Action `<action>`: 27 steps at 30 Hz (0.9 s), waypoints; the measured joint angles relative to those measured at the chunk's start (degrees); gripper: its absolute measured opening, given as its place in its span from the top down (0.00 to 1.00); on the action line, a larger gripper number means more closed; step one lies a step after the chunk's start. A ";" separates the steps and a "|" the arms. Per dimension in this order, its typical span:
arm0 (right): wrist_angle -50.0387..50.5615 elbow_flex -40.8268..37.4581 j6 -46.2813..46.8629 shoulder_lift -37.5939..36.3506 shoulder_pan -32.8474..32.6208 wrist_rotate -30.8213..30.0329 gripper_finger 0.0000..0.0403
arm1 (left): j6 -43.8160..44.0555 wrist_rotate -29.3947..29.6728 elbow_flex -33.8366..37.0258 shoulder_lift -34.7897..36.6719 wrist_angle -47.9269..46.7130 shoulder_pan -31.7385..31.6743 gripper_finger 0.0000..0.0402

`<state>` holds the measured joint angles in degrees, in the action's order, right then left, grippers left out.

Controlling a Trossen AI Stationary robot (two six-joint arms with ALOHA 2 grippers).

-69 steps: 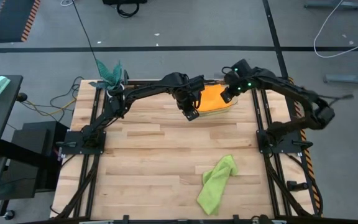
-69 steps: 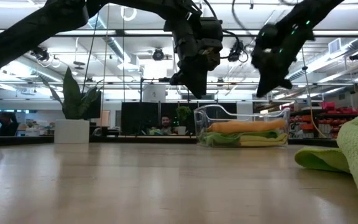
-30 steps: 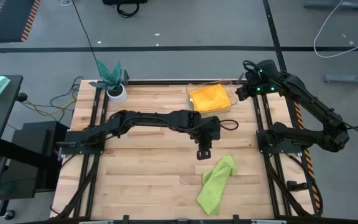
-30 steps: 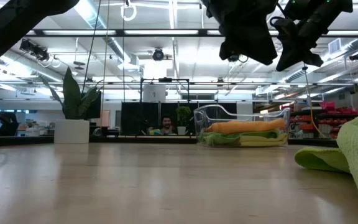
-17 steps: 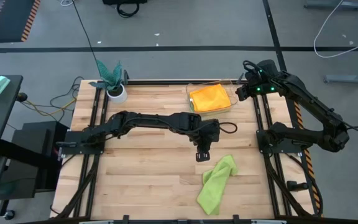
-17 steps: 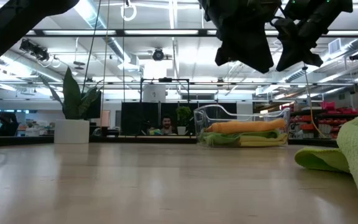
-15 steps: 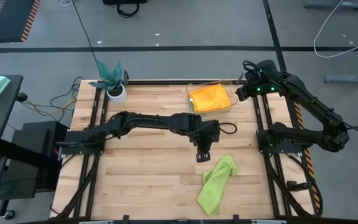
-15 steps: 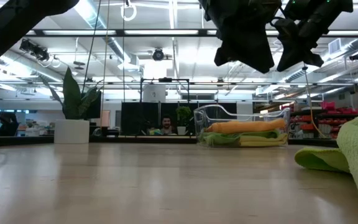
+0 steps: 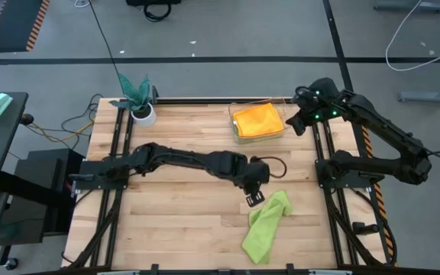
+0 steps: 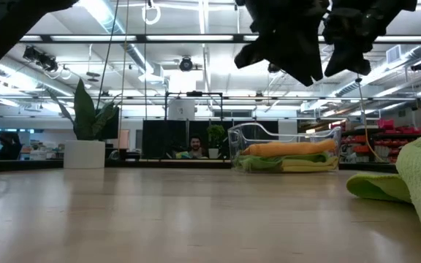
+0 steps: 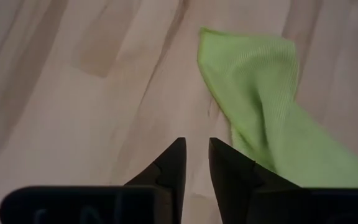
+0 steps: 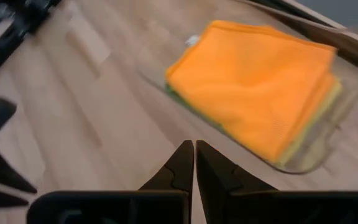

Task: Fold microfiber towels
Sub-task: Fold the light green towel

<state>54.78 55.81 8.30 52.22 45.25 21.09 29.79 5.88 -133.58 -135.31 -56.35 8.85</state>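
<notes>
Left gripper [image 9: 253, 198] shifted nearer crumpled lime green towel [image 9: 265, 224] since a second ago; jaws slightly parted, empty, well above table [image 9: 182, 214] beside towel's corner. Farther back: orange towel [image 9: 257, 120] folded atop stack in clear tray [image 9: 233, 128]. Right gripper [image 9: 295, 125] beside tray, jaws pressed together, empty.

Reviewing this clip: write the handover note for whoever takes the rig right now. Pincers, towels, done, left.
Left pincer: empty, fingers a small gap apart, above the table beside the crumpled lime green towel.
Right pincer: shut, empty, waiting over the table's far right edge by the clear bin.
Done: orange towel lies folded on top of the stack in the bin, yellow and green edges showing beneath.
Left: fold the lime green towel and add it to the stack.
</notes>
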 joint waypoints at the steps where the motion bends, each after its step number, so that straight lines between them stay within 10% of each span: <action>1: 0.00 0.00 -0.92 -0.17 -1.05 0.00 0.94 | 2.51 1.28 0.00 0.00 -0.02 0.63 0.82; 15: -0.01 0.00 -5.35 -1.70 -13.00 0.04 0.94 | 34.75 6.27 0.00 -0.07 0.34 9.63 0.78; 27: 0.17 0.00 -2.60 -2.96 -19.72 2.10 0.94 | 48.44 -4.99 7.89 -0.91 7.71 7.95 0.74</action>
<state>54.96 55.81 5.70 49.25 25.54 23.19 78.23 0.88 -125.69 -136.22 -48.64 16.80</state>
